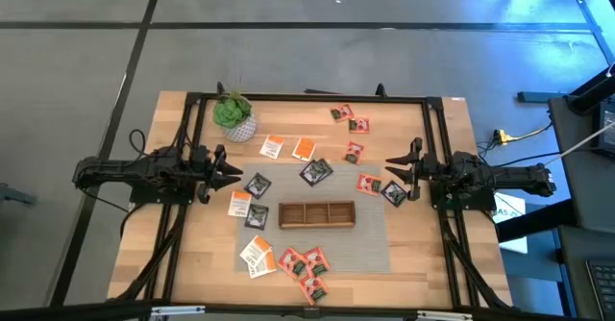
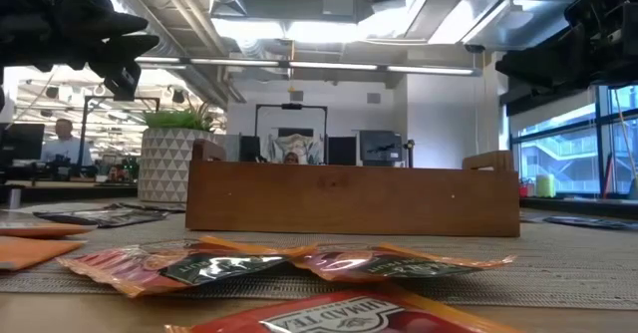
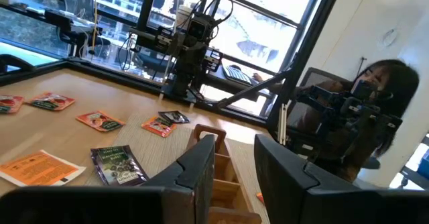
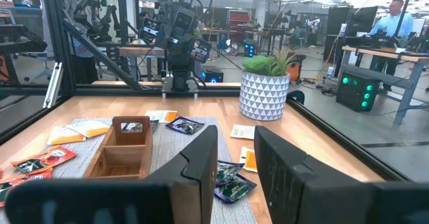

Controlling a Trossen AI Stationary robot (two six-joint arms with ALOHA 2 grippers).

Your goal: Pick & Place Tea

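Evidently nothing sorted yet: both grippers idle above the tabletop edges.
Left gripper (image 1: 233, 174) and right gripper (image 1: 392, 168) flank the empty tray (image 1: 316, 214), fingers slightly apart, holding nothing; tea sachets (image 1: 315, 172) lie scattered around it.

the table top (image 1: 423, 254) is made of pale, smooth wood planks, framed by dark metal rails. a grey woven cloth mat (image 1: 370, 249) is laid on it. the tray (image 1: 316, 213) is of brown matt wood. the tea sachets (image 2: 249, 265) are of glossy crinkled foil. the plant pot (image 4: 264, 95) is finished in matt faceted white.
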